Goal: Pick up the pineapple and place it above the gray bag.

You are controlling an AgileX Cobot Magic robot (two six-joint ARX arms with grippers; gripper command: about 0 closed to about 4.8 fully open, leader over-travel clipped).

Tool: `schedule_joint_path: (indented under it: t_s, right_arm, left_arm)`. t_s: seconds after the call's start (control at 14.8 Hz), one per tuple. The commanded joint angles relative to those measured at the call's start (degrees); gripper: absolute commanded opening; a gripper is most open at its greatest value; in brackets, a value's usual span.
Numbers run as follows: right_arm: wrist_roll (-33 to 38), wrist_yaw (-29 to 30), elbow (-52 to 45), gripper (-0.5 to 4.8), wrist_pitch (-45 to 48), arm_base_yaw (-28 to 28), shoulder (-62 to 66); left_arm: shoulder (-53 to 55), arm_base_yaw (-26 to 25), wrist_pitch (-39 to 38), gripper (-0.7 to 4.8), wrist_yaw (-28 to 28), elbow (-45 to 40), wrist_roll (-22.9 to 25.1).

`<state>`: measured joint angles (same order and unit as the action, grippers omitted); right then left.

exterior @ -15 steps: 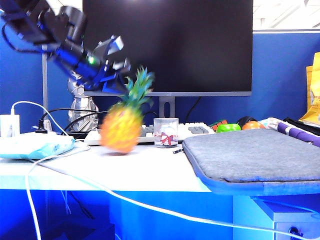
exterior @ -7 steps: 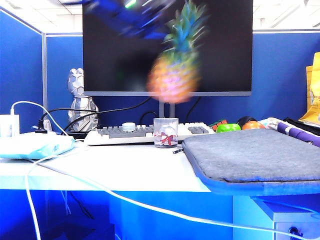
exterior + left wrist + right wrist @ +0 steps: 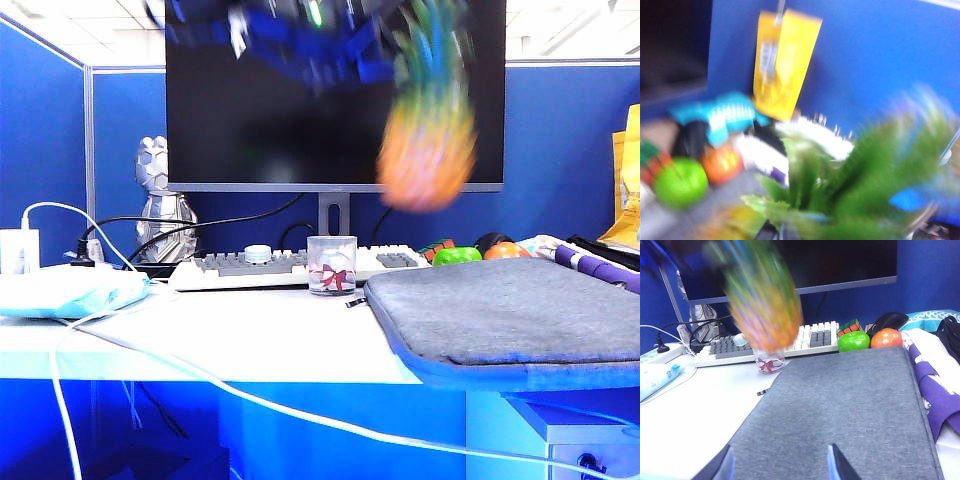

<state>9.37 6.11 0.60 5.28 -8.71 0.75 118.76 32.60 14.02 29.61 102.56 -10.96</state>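
Observation:
The pineapple (image 3: 428,150), orange-yellow with a green crown, hangs blurred high in front of the dark monitor, right of the glass and above the left part of the gray bag (image 3: 510,310). My left gripper (image 3: 385,55) is a blue blur at its crown and is shut on the leaves. In the left wrist view the green crown (image 3: 865,175) fills the lower right of the frame. My right gripper (image 3: 781,460) stands open low over the gray bag (image 3: 840,410), and the pineapple (image 3: 762,305) shows beyond it.
A small glass (image 3: 332,265) stands before the keyboard (image 3: 250,268). Green (image 3: 457,256) and orange (image 3: 505,250) round fruits lie behind the bag. A pale blue packet (image 3: 70,290) and white cable lie at the left, and purple cloth (image 3: 935,395) lies along the bag's right side.
The pineapple rose off the table left of the glass and swung up and rightward with the left gripper. The right gripper stayed still.

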Motion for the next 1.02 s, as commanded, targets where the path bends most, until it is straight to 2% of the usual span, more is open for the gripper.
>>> schedule_joint_path:
  t_s: [0.07, 0.14, 1.02]
  right_arm:
    - [-0.2, 0.0, -0.5, 2.52, 0.9, 0.0, 0.0]
    - [-0.2, 0.0, -0.5, 2.53, 0.9, 0.0, 0.0]
    - [-0.2, 0.0, -0.5, 2.53, 0.4, 0.0, 0.0]
  left_arm:
    - [3.6, 1.3, 6.1, -0.05, 3.5, 0.4, -3.8]
    - [4.5, 1.5, 7.5, -0.05, 3.9, 0.4, -5.2]
    - [7.6, 5.1, 9.6, -0.05, 5.1, 0.4, -6.6]
